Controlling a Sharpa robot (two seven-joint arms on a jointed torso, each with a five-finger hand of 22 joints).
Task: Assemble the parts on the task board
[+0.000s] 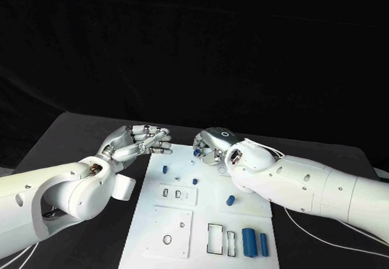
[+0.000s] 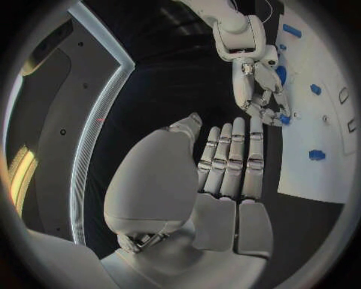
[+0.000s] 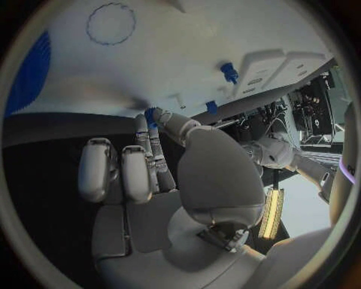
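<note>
Task board (image 1: 167, 230): white plate, centre of black surface (image 1: 72, 134). Blue parts: two long pieces (image 1: 254, 242) side by side near its front right corner, one (image 1: 230, 200) mid-right, one (image 1: 165, 168) upper left. Right robot hand (image 1: 213, 149): over the board's far edge, pinching a small blue part (image 3: 150, 114) at its fingertips. Left robot hand (image 1: 140, 141): just beside the board's far left corner, fingers straight, holding nothing.

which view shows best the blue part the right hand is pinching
The left wrist view: it looks across at the right hand, with the small blue part plain at its fingertips over the task board. The right wrist view shows a blue tip between the fingers. In the head view it shows at the right hand's fingertips.
</note>
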